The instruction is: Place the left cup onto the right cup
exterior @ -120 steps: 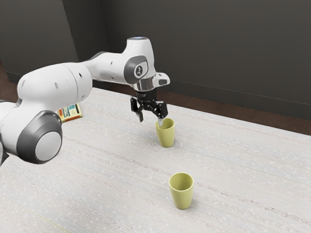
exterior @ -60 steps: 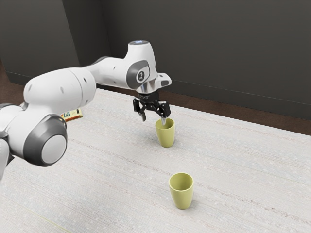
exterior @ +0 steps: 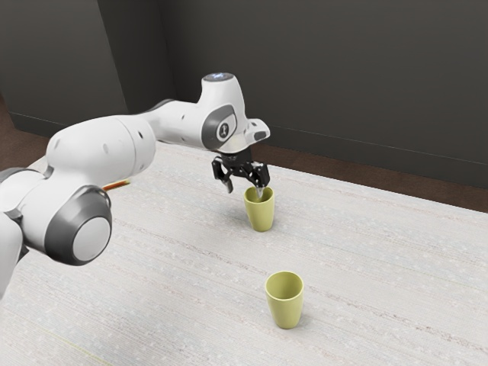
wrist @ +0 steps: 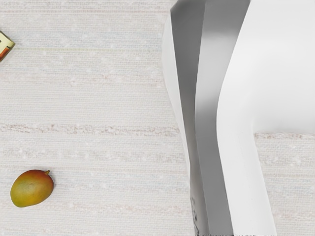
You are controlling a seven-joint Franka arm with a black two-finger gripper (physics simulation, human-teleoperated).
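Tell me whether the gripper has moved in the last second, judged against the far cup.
Yes. The gripper has shifted toward the exterior view's right, closing in over the far cup, which has stayed put.

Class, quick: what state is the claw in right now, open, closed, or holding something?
Claw: open, holding nothing, fingers spread at the rim of the far cup.

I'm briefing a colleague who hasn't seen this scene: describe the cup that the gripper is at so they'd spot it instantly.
On the pale table, follow the white arm to its black gripper. The far cup, yellow-green and upright, stands right under it. The identical near cup stands alone, closer to the camera and away from the gripper.
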